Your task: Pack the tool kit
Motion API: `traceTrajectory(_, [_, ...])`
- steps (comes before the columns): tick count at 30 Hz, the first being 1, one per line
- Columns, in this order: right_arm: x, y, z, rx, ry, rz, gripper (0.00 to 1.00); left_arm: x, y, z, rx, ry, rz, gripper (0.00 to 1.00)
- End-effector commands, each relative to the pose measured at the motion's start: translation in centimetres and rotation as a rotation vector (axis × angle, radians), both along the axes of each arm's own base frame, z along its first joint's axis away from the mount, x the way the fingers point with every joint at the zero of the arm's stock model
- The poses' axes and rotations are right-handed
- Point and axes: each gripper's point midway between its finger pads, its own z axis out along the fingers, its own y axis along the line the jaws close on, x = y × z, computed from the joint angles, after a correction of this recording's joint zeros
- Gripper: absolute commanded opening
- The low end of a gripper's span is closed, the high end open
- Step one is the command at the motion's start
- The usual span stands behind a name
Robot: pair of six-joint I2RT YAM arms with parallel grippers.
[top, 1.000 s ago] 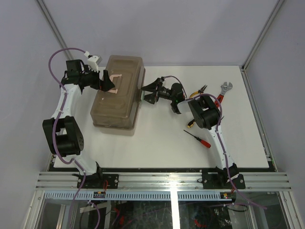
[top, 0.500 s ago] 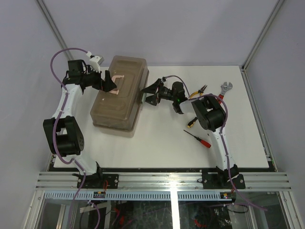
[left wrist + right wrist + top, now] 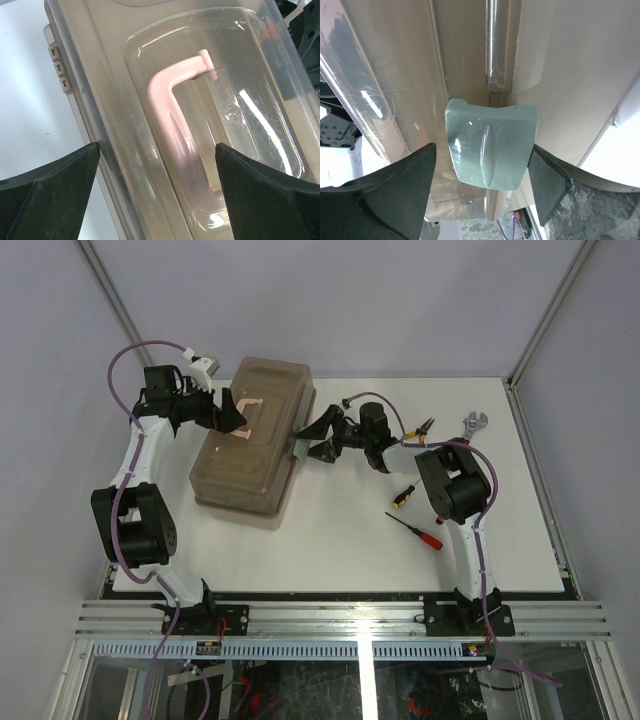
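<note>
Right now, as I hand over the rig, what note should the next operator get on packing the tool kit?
Left pincer: open, straddling the pink handle of the toolbox, not gripping.
Right pincer: open, fingers either side of the pale green latch.
The toolbox is shut, on the left half of the table.
The wrench, pliers, yellow-handled screwdriver and red-handled screwdriver lie on the table to its right.
Done: nothing packed.
Left: open the toolbox, load the four tools, close it.
</note>
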Motion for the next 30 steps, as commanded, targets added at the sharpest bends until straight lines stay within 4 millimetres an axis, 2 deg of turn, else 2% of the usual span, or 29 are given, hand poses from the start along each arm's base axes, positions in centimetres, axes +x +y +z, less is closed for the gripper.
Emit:
traceTrajectory(1, [-2.3, 0.4, 5.1, -0.018, -0.136, 0.076, 0.79, -9.7, -0.5, -13.7, 0.105, 0.560, -0.052, 0.93])
traceTrajectory(6, [-2.3, 0.6, 5.1, 0.036, -0.117, 0.088, 0.78, -9.7, -0.5, -13.8, 0.105, 0.562, -0.051, 0.93])
traceTrajectory(9, [-2.3, 0.8, 6.1, 0.140, -0.130, 0.098, 0.78, -9.7, -0.4, -13.8, 0.105, 0.562, -0.050, 0.93])
traceTrajectory(15, [-1.9, 1.0, 6.0, 0.241, -0.092, 0.081, 0.77, -9.7, -0.4, -13.7, 0.111, 0.560, -0.049, 0.93])
traceTrajectory(24, [-1.5, 0.9, 7.6, 0.376, -0.118, 0.083, 0.77, -9.9, -0.4, -13.7, 0.108, 0.562, -0.049, 0.93])
traceTrajectory(30, [-1.2, 0.9, 6.7, 0.361, -0.104, 0.060, 0.78, -10.1, -0.5, -13.7, 0.107, 0.563, -0.050, 0.93])
